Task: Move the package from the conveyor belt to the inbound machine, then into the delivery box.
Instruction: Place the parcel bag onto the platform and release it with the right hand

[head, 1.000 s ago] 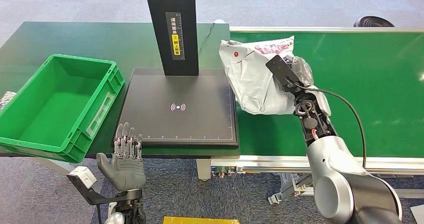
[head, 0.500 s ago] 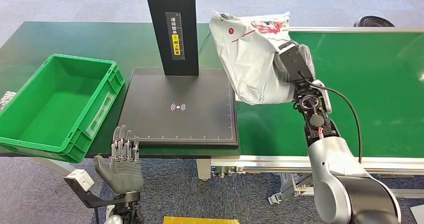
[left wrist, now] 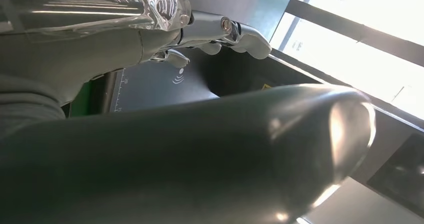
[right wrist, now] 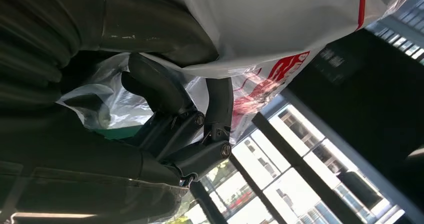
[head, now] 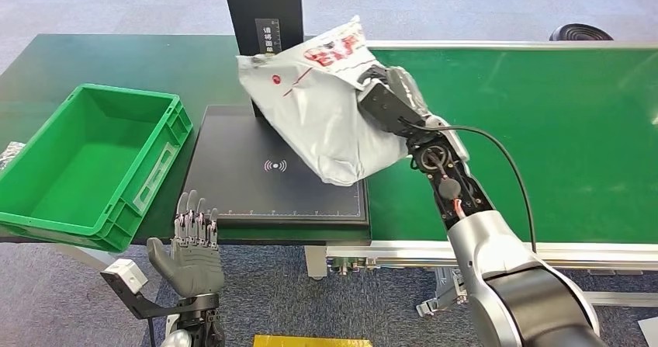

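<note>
**Over the scanner pad: package swung off the belt**

At the bottom left of the head view, the left hand [head: 192, 248] hangs below the tabletop [head: 93, 52] edge, fingers straight and apart, holding nothing; it sits much where it was a second ago. Up the lower right, the silver right arm has swung toward the frame's centre. A second ago its right hand [head: 390, 98] was over the belt [head: 559, 130] with the package low on the green surface; half a second ago the package was lifted at the belt's left end.

Now the package [head: 322, 106], a grey-white poly bag with red print, hangs mid-frame above the right half of the black machine [head: 233, 184], clear of the belt. In the right wrist view the dark fingers [right wrist: 155, 88] curl into the bag's film, so the grip looks firm, with the bag sagging below.

That puts the first leg nearly done, I judge: the package needs lowering onto the pad near the scan mark. The green box [head: 46, 215] at the left waits for the second leg. The machine's black post stands just behind the bag, a likely snag.
</note>
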Robot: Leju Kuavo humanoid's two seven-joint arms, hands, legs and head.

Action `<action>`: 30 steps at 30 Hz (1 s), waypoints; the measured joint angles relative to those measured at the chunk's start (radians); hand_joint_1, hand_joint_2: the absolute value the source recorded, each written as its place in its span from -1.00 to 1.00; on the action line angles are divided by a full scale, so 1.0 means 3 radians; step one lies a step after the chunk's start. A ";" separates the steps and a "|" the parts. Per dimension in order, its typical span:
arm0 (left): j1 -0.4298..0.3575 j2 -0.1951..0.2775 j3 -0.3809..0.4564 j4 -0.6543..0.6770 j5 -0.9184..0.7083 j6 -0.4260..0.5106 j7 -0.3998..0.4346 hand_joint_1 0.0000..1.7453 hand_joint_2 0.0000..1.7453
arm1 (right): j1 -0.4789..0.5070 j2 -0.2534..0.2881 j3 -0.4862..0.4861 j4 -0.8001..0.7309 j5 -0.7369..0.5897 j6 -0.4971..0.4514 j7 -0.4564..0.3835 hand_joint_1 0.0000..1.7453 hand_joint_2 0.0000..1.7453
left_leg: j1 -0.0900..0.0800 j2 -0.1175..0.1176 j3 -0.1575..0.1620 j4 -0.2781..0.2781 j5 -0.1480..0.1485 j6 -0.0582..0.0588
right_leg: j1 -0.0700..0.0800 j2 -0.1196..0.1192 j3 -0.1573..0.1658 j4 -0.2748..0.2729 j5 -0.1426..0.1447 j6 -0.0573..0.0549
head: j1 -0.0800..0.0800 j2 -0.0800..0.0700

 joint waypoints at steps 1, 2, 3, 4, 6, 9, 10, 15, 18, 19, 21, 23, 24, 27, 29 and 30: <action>0.0001 0.0000 0.0000 0.0000 -0.0005 -0.0001 0.0000 -1.00 -1.00 | -0.0033 0.0045 0.0069 0.0009 -0.0010 0.0019 0.0005 1.00 1.00 | 0.0000 0.0000 -0.0001 0.0000 0.0000 -0.0001 | 0.0000 0.0000 -0.0001 0.0001 0.0000 0.0000 | 0.0000 0.0000; 0.0002 0.0001 0.0001 0.0000 -0.0010 -0.0003 0.0000 -1.00 -1.00 | -0.0064 0.0090 0.0133 0.0018 -0.0024 0.0039 0.0007 1.00 1.00 | 0.0000 0.0000 -0.0001 0.0000 0.0001 -0.0001 | 0.0000 0.0000 -0.0001 0.0002 0.0000 0.0000 | 0.0000 0.0000; 0.0001 0.0001 0.0001 0.0000 -0.0015 -0.0004 0.0000 -1.00 -1.00 | -0.0092 0.0137 0.0196 0.0027 -0.0041 0.0058 0.0007 1.00 1.00 | 0.0000 0.0001 -0.0001 0.0000 0.0001 -0.0002 | 0.0000 0.0000 -0.0002 0.0003 0.0000 -0.0001 | 0.0000 0.0000; 0.0001 0.0001 0.0001 0.0000 -0.0018 -0.0004 0.0000 -1.00 -1.00 | -0.0117 0.0185 0.0254 0.0035 -0.0060 0.0078 0.0006 1.00 1.00 | 0.0000 0.0001 -0.0001 0.0000 0.0002 -0.0003 | 0.0000 0.0001 -0.0003 0.0003 0.0001 -0.0002 | 0.0000 0.0000; 0.0001 0.0001 0.0002 0.0000 -0.0020 -0.0005 0.0000 -1.00 -1.00 | -0.0156 0.0285 0.0360 0.0052 -0.0100 0.0112 0.0007 1.00 1.00 | 0.0000 0.0002 -0.0001 0.0000 0.0002 -0.0004 | 0.0000 0.0001 -0.0004 0.0004 0.0002 -0.0003 | 0.0000 0.0000; 0.0001 0.0000 0.0006 0.0000 -0.0020 -0.0005 0.0000 -1.00 -1.00 | -0.0207 0.0435 0.0493 0.0079 -0.0167 0.0147 0.0008 1.00 1.00 | 0.0001 0.0002 -0.0001 0.0000 0.0004 -0.0006 | 0.0000 0.0001 -0.0005 0.0004 0.0002 -0.0004 | 0.0000 0.0000; 0.0000 0.0000 0.0009 0.0000 -0.0020 -0.0005 0.0000 -1.00 -1.00 | -0.0221 0.0485 0.0535 0.0089 -0.0185 0.0154 0.0008 1.00 1.00 | 0.0001 0.0002 -0.0001 0.0000 0.0004 -0.0006 | 0.0000 0.0001 -0.0006 0.0005 0.0002 -0.0004 | 0.0000 0.0000; -0.0021 -0.0003 0.0033 0.0000 -0.0018 -0.0004 0.0004 -1.00 -1.00 | -0.0270 0.0681 0.0684 0.0133 -0.0234 0.0184 0.0050 1.00 1.00 | 0.0001 0.0002 -0.0002 0.0000 0.0005 -0.0007 | 0.0000 0.0001 -0.0006 0.0005 0.0002 -0.0005 | 0.0001 0.0000; -0.0057 -0.0011 0.0045 0.0010 -0.0014 -0.0003 0.0011 -1.00 -1.00 | -0.0284 0.0755 0.0743 0.0158 -0.0278 0.0186 0.0075 1.00 1.00 | 0.0001 0.0000 -0.0002 0.0000 0.0005 -0.0007 | 0.0000 0.0000 -0.0006 0.0005 0.0002 -0.0005 | 0.0001 0.0000; -0.0067 -0.0015 0.0048 0.0016 -0.0014 -0.0003 0.0012 -1.00 -1.00 | -0.0286 0.0770 0.0760 0.0167 -0.0301 0.0184 0.0077 1.00 1.00 | 0.0001 0.0000 -0.0002 0.0000 0.0005 -0.0007 | 0.0000 0.0000 -0.0005 0.0004 0.0002 -0.0005 | 0.0001 0.0000; -0.0078 -0.0018 0.0053 0.0032 -0.0014 -0.0001 0.0014 -1.00 -1.00 | -0.0286 0.0787 0.0795 0.0185 -0.0341 0.0180 0.0076 1.00 1.00 | 0.0000 0.0000 -0.0002 0.0000 0.0005 -0.0007 | 0.0000 0.0000 -0.0006 0.0004 0.0002 -0.0005 | 0.0001 0.0000; -0.0081 -0.0019 0.0059 0.0044 -0.0012 -0.0001 0.0015 -1.00 -1.00 | -0.0286 0.0791 0.0825 0.0203 -0.0367 0.0171 0.0075 1.00 1.00 | 0.0000 0.0000 -0.0002 0.0000 0.0005 -0.0007 | 0.0000 0.0000 -0.0006 0.0004 0.0002 -0.0005 | 0.0001 0.0000; -0.0081 -0.0019 0.0060 0.0047 -0.0011 -0.0002 0.0015 -1.00 -1.00 | -0.0286 0.0792 0.0835 0.0210 -0.0376 0.0166 0.0073 1.00 1.00 | 0.0000 0.0000 -0.0002 0.0000 0.0005 -0.0007 | 0.0000 0.0000 -0.0006 0.0004 0.0002 -0.0005 | 0.0001 0.0000; -0.0080 -0.0021 0.0062 0.0048 -0.0010 -0.0004 0.0015 -1.00 -1.00 | -0.0285 0.0794 0.0868 0.0234 -0.0395 0.0150 0.0071 0.49 1.00 | 0.0000 0.0000 -0.0002 0.0000 0.0005 -0.0007 | 0.0000 0.0000 -0.0006 0.0005 0.0002 -0.0005 | 0.0001 0.0000; -0.0080 -0.0026 0.0065 0.0048 -0.0011 -0.0006 0.0015 -1.00 -1.00 | -0.0284 0.0795 0.0889 0.0248 -0.0405 0.0138 0.0076 -0.52 1.00 | 0.0000 0.0000 -0.0002 0.0000 0.0005 -0.0007 | 0.0000 0.0000 -0.0006 0.0004 0.0002 -0.0005 | 0.0001 0.0000; -0.0080 -0.0028 0.0066 0.0048 -0.0012 -0.0007 0.0016 -1.00 -1.00 | -0.0284 0.0795 0.0897 0.0254 -0.0408 0.0129 0.0084 -1.00 1.00 | 0.0000 0.0000 -0.0002 0.0000 0.0005 -0.0007 | 0.0000 0.0000 -0.0006 0.0004 0.0002 -0.0005 | 0.0001 0.0000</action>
